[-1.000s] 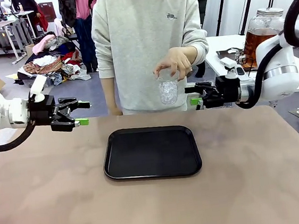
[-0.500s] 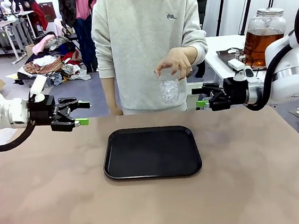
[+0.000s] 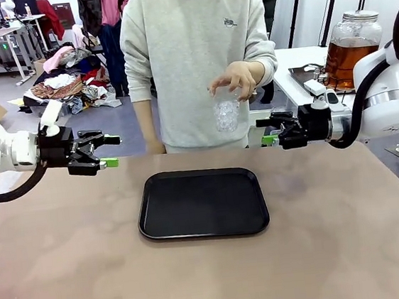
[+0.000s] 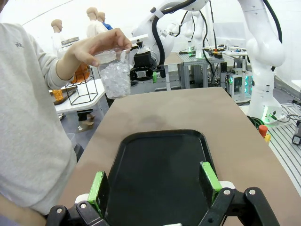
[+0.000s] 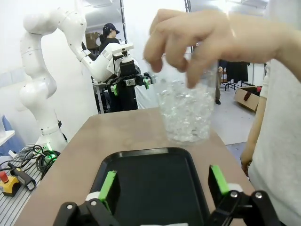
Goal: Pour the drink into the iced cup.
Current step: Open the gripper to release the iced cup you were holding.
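Person's hand holds the cup of ice by its rim, in the air beyond the far edge of the black tray. Left gripper and right gripper hover either side, jaws wide, both empty. The drink (amber, in a lidded glass jar) stands on a side table behind the right arm.

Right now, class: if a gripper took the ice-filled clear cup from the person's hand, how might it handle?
The ice-filled clear cup looks thin-walled, so a hard squeeze would probably buckle it. Packed with ice, it is likely fairly steady when stood upright. Its smooth sides may be slippery. The person's hand holds it by the rim.
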{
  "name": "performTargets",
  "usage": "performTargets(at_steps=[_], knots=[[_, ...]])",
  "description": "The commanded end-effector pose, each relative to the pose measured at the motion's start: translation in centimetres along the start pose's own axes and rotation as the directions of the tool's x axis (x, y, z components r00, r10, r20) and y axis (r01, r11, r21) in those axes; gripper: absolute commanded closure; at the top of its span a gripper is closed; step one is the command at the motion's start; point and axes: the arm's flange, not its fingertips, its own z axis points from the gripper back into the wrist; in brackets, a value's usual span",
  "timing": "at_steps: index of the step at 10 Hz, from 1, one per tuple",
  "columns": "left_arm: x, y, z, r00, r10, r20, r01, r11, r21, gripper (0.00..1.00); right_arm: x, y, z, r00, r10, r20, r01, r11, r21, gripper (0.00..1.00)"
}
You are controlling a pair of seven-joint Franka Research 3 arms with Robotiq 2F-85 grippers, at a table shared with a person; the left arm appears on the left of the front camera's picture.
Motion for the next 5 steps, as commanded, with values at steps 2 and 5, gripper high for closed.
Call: performTargets(at_steps=[2, 5], knots=[[0.12, -0.09, 0.1, 1.0, -0.004, 0.001, 0.004, 1.0, 0.001, 0.0, 0.27, -0.03, -0.01, 1.0, 0.003, 0.008, -0.003, 1.0, 0.005, 0.0], [0.12, -0.09, 0.1, 1.0, -0.004, 0.001, 0.004, 1.0, 0.001, 0.0, 0.27, -0.03, -0.01, 1.0, 0.003, 0.008, -0.003, 1.0, 0.005, 0.0]])
